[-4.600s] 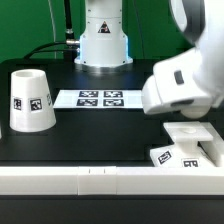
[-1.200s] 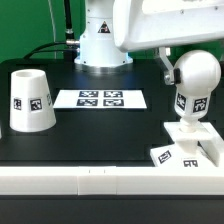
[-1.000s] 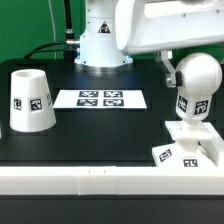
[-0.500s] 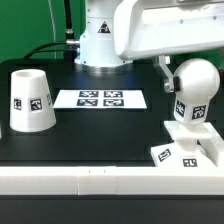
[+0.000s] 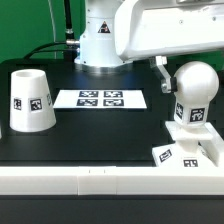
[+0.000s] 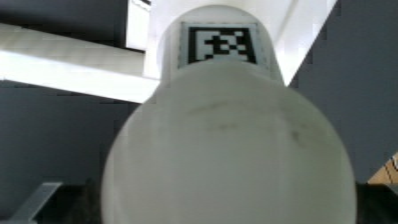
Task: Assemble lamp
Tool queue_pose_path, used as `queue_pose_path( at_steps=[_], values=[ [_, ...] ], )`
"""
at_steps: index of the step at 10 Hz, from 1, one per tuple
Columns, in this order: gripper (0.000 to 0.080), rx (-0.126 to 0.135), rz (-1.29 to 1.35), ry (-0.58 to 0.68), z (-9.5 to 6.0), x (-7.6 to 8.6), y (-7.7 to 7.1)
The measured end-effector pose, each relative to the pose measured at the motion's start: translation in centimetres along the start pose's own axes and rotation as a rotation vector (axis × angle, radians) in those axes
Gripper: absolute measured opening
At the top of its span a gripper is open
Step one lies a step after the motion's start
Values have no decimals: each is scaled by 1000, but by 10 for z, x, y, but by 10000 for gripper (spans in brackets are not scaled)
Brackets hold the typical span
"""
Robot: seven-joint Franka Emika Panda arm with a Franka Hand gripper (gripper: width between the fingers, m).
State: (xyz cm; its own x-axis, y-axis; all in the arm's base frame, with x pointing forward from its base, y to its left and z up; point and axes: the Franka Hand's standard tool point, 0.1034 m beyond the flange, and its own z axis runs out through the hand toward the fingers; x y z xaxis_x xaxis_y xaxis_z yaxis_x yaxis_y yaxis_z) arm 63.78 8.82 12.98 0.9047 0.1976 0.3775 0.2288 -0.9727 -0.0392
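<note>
The round bulb [image 5: 197,84] stands upright with its short marked stem [image 5: 193,115] down on the flat square base [image 5: 185,147] at the exterior view's right. My gripper [image 5: 190,80] is opening around the bulb; one dark finger [image 5: 163,72] shows against its side. In the wrist view the bulb [image 6: 214,150] fills the picture between my gripper's [image 6: 214,198] fingers, with the stem's marker [image 6: 221,45] beyond. The tapered shade [image 5: 30,100] stands mouth down at the exterior view's left, apart from the rest.
The marker board [image 5: 100,98] lies flat at mid-table. The robot's own pedestal [image 5: 103,42] stands behind it. A white rail [image 5: 90,182] runs along the table's front edge, right by the base.
The bulb has come down in my gripper toward the base, and its stem now meets the base. The shade and the marker board have not moved.
</note>
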Motion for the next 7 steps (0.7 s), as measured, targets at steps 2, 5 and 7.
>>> queue_pose_path(
  at_steps=[2, 5, 7],
  values=[
    [695, 0, 0, 0, 0, 0, 0],
    [699, 6, -3, -22, -11, 2, -2],
    [699, 9, -4, -40, -25, 5, 0]
  ],
)
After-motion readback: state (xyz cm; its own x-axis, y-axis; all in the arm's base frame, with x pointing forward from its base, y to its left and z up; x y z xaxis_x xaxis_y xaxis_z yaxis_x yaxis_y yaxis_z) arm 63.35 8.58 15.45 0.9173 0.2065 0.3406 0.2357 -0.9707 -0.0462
